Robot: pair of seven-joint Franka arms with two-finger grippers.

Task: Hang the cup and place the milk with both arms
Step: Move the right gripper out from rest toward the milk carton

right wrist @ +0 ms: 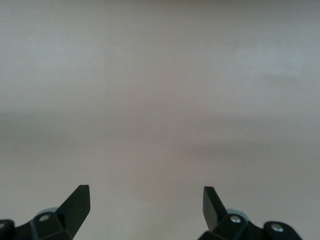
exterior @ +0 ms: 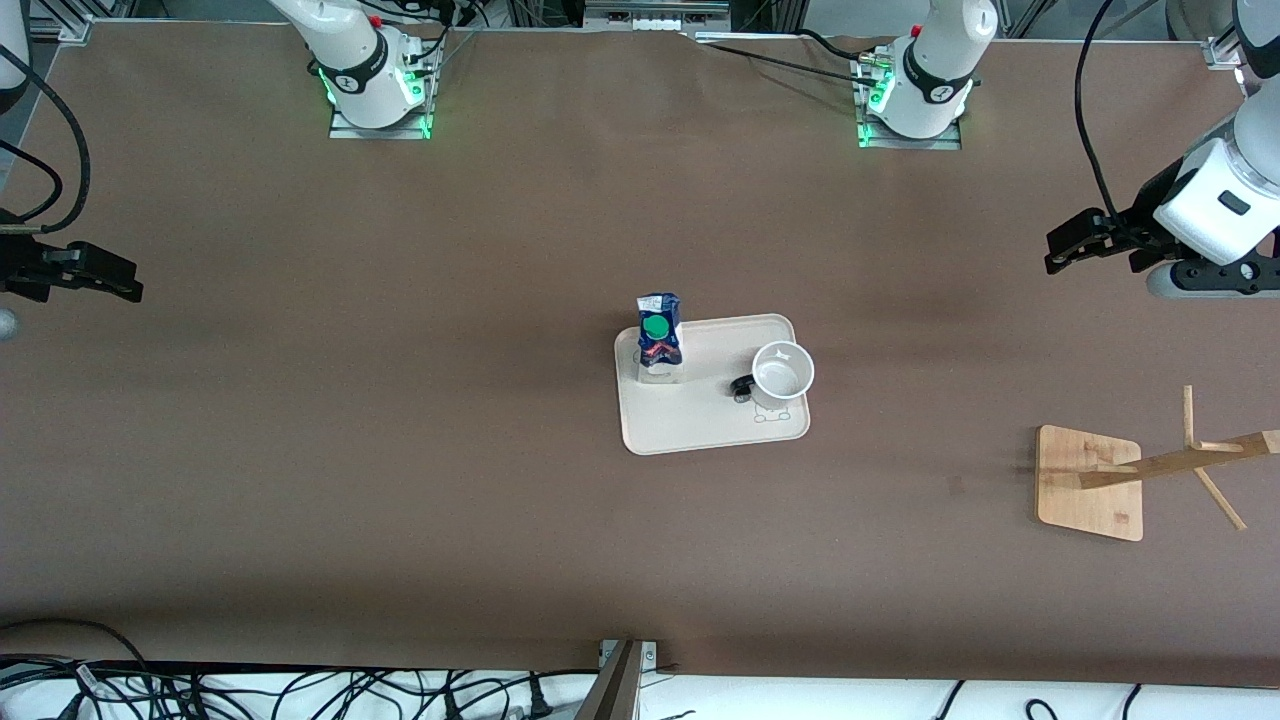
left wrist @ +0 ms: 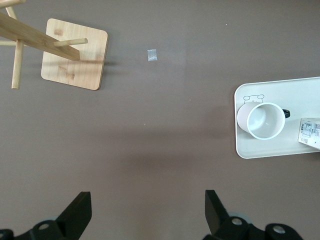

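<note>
Both grippers hang with jaws spread wide, empty: the left gripper [left wrist: 145, 212], the right gripper [right wrist: 146, 207]. Well clear of either, the cup [exterior: 781, 373] and milk carton [exterior: 659, 335] stand on the tray [exterior: 700, 425].

My front cam sits high, facing the arm bases at 12 o'clock, whole table [exterior: 400, 480] in frame. Left wrist cam looks down from height, sharing the tray [left wrist: 270, 147], cup [left wrist: 264, 120] and wooden rack [left wrist: 75, 52] with front. Right wrist cam sees only bare tabletop.
</note>
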